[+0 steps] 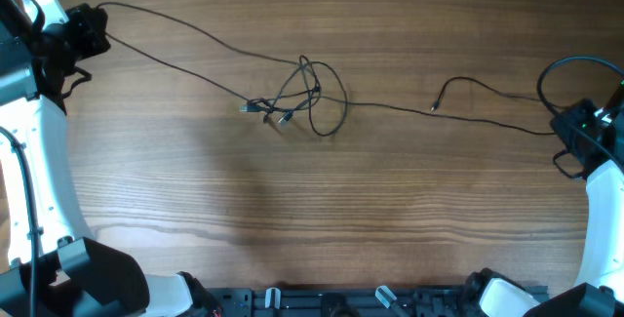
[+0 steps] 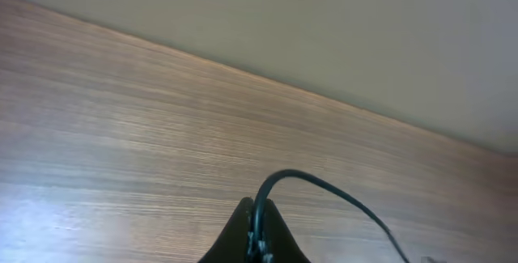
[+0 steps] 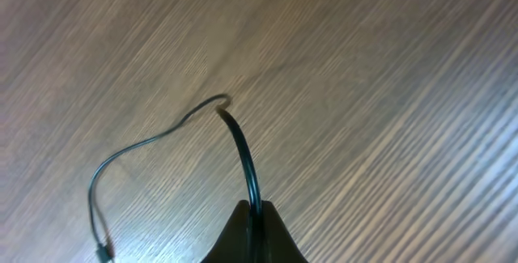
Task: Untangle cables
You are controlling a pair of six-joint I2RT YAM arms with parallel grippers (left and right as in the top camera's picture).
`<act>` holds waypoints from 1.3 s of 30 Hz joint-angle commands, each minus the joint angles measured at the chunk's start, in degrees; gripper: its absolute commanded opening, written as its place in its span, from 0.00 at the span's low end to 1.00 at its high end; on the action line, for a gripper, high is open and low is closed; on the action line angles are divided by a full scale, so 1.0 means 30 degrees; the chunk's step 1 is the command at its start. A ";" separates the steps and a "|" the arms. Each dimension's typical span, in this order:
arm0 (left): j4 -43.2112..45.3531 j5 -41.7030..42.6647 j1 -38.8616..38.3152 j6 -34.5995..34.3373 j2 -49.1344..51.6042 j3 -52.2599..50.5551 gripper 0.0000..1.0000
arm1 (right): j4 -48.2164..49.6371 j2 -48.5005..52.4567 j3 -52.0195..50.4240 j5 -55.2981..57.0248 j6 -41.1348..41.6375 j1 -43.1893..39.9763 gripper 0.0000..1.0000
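Thin black cables lie on the wooden table with a tangled knot (image 1: 307,98) of loops and small silvery plugs (image 1: 255,108) at the middle. One strand runs from the knot to the far left, where my left gripper (image 1: 93,26) is shut on it; the left wrist view shows the cable (image 2: 279,180) pinched between the fingers (image 2: 257,214). Another strand runs right to my right gripper (image 1: 575,127), shut on the cable (image 3: 243,162) between its fingers (image 3: 256,213). A free plug end (image 1: 435,108) lies right of the knot and shows in the right wrist view (image 3: 104,252).
The wooden table (image 1: 312,210) fills the overhead view. The arms' bases stand at the front left (image 1: 97,278) and front right (image 1: 507,293). The table's far edge (image 2: 324,101) shows in the left wrist view.
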 commanded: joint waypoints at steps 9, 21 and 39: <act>-0.0998 0.2827 -0.3752 -0.0051 -0.0503 0.0036 0.30 | 0.0641 0.0117 0.0255 -0.2266 -0.0889 0.3016 0.04; -0.1902 0.1508 -0.9799 0.0168 0.0481 0.0036 0.63 | 0.0576 0.0109 0.0255 -0.4503 -0.0925 0.3876 0.04; -0.3657 -0.5799 -1.4914 0.0168 0.5049 0.0015 0.59 | 0.0036 0.0109 0.0255 -0.4677 -0.1421 0.3876 0.04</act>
